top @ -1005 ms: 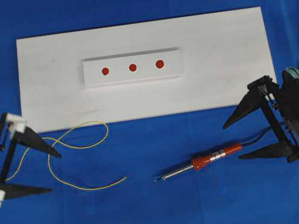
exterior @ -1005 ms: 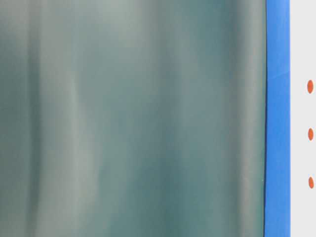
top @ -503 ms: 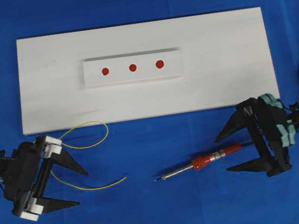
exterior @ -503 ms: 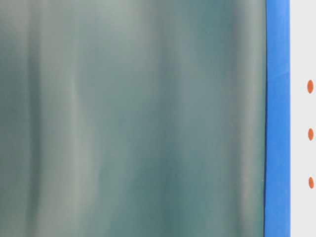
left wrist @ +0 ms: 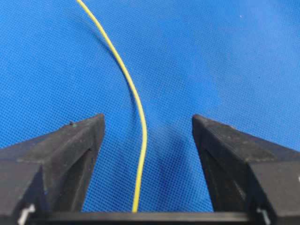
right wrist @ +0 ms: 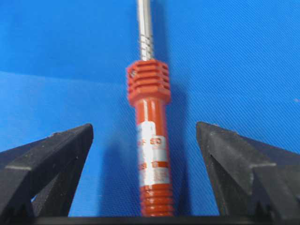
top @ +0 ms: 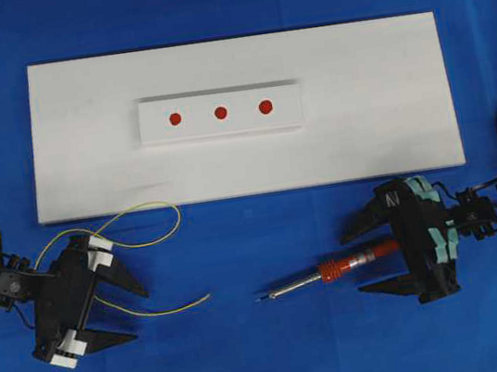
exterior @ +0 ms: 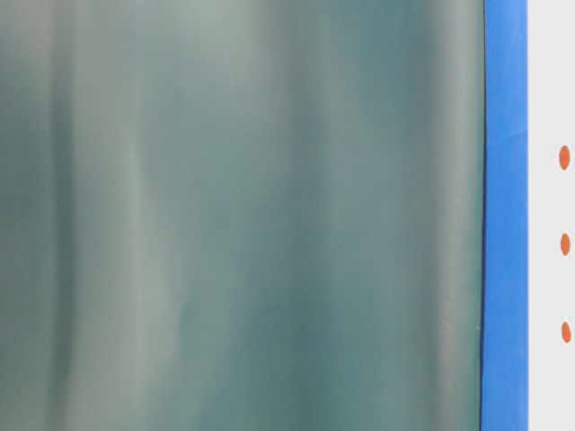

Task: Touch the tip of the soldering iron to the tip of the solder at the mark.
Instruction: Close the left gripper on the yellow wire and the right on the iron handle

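Left gripper (top: 126, 307): jaws spread wide, straddling a strand of the solder (top: 145, 306); the left wrist view shows clear cloth between each finger (left wrist: 70, 150) and the wire. Nothing held.
Right gripper (top: 364, 256): jaws spread wide on either side of the soldering iron (top: 336, 270); the right wrist view shows the handle (right wrist: 151, 154) centred, touching neither finger. Nothing held.
Solder: loops on the blue cloth (top: 255, 353) at 7 o'clock of the white board (top: 387, 109); free end points toward 3 o'clock.
Soldering iron: flat on the cloth at 5 o'clock of the board, tip toward 9 o'clock, well apart from the solder end.
Marks: three red dots (top: 220, 112) on the raised white block (top: 285, 115).
Open room: bare cloth between the two tips.
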